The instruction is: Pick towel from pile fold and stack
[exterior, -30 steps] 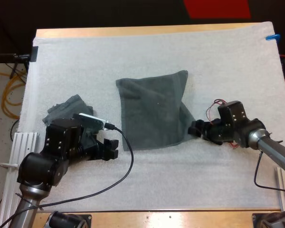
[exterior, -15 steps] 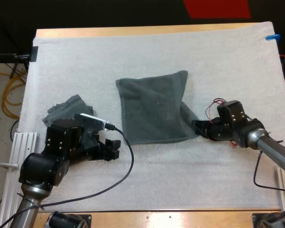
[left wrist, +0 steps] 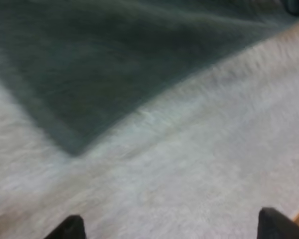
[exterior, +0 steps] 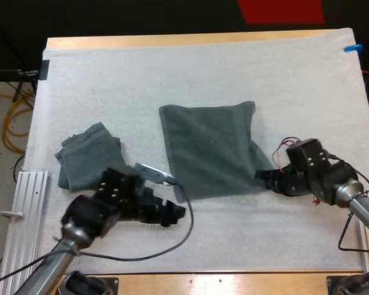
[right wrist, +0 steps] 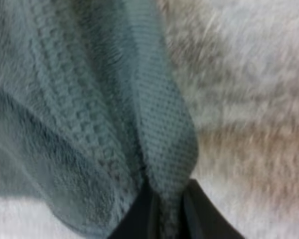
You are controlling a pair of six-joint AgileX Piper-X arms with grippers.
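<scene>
A dark grey-green towel [exterior: 212, 150] lies spread flat in the middle of the white mat. My right gripper [exterior: 264, 177] is shut on its near right corner, and the cloth is drawn into a fold there. Up close, the towel [right wrist: 89, 99] is bunched between the black fingers [right wrist: 139, 214] of that gripper [right wrist: 164, 211]. My left gripper [exterior: 175, 215] hangs above the mat just off the towel's near left corner. Its fingertips [left wrist: 70, 229] stand wide apart with bare mat between them, and the towel's corner [left wrist: 89, 74] lies just ahead. A second, folded towel [exterior: 86, 161] lies at the mat's left.
The white mat [exterior: 172, 74] covers most of the wooden table [exterior: 184, 40]. A metal rail [exterior: 24, 196] runs along the table's near left edge, close to the folded towel. Bare mat stretches behind the spread towel and along the near side.
My right gripper has shut on the towel's corner and pulled the towel a little to the right. My left arm has swung right, from the folded towel to the spread towel's near left corner.
</scene>
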